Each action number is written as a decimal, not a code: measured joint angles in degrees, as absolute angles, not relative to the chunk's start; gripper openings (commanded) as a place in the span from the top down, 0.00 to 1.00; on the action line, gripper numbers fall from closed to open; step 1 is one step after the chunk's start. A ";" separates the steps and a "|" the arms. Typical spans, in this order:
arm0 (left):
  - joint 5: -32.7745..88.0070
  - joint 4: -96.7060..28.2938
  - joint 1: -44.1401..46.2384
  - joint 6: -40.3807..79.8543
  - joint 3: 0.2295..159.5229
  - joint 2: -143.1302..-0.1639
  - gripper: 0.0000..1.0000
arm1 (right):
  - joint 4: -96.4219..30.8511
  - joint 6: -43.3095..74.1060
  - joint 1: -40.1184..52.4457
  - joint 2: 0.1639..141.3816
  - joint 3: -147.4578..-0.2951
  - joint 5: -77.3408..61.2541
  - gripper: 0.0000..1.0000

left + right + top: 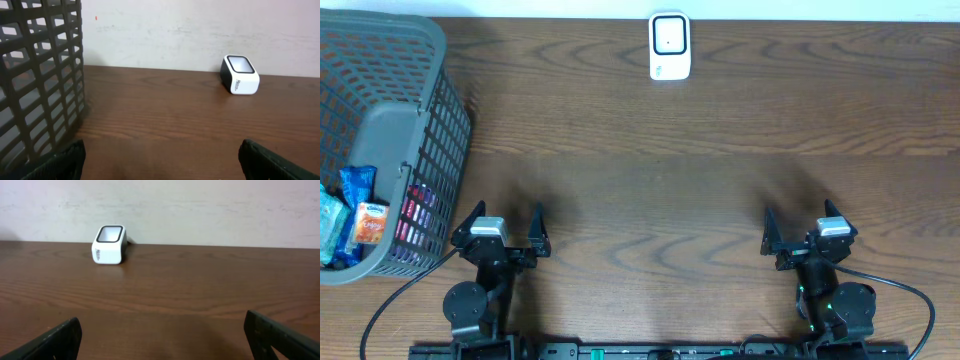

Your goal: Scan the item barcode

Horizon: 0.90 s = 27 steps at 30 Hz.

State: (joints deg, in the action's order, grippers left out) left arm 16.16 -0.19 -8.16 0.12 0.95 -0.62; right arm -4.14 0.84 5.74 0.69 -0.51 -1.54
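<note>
Evidently the task is at its very start; nothing shows as done.

- Left gripper (505,220): jaws spread wide, empty, held raised at the near edge of the table (650,180). In the left wrist view its fingers (60,162) sit at the two bottom corners with bare wood between them.
- Right gripper (800,222): likewise spread wide and empty, at the near edge on the other side. Its wrist view shows open tabletop ahead.
- Scanner (669,46): small white unit with a dark-framed window on top, standing at the far edge of the table, roughly central. It is well apart from both arms and nothing is in front of it.
- Items: packets (365,210) lie inside the grey basket (445,130) at the left, near the left gripper. A blue one and an orange one can be told apart; more may lie beneath, hidden by the basket wall. No barcode is legible at this size.
- No item is on the table and none is in a grip.

Judgement: all steps remain. An item has to be picked out of the basket, most likely by the left arm as the nearer one. It must then be carried across to the scanner and turned so its barcode faces the window. Which face carries the barcode cannot be told.
</note>
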 measured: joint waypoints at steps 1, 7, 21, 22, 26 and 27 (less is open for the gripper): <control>16.16 -0.19 -8.16 0.12 0.95 -0.62 0.02 | -4.14 0.84 5.74 0.69 -0.51 -1.56 0.01; 16.16 -0.19 -8.16 0.12 0.95 -0.62 0.02 | -4.14 0.84 5.74 0.69 -0.51 -1.54 0.01; 16.19 -0.19 -8.16 0.16 0.95 -0.62 0.02 | -4.14 0.84 5.74 0.69 -0.51 -1.54 0.01; 16.47 -0.14 -8.16 0.67 0.95 -0.62 0.02 | -4.14 0.84 5.74 0.69 -0.51 -1.54 0.01; 25.02 -0.01 -8.16 9.45 1.17 -0.62 0.02 | -4.14 0.84 5.74 0.69 -0.51 -1.54 0.01; 27.57 0.01 -8.14 12.38 1.21 -0.62 0.02 | -4.14 0.84 5.74 0.69 -0.51 -1.54 0.01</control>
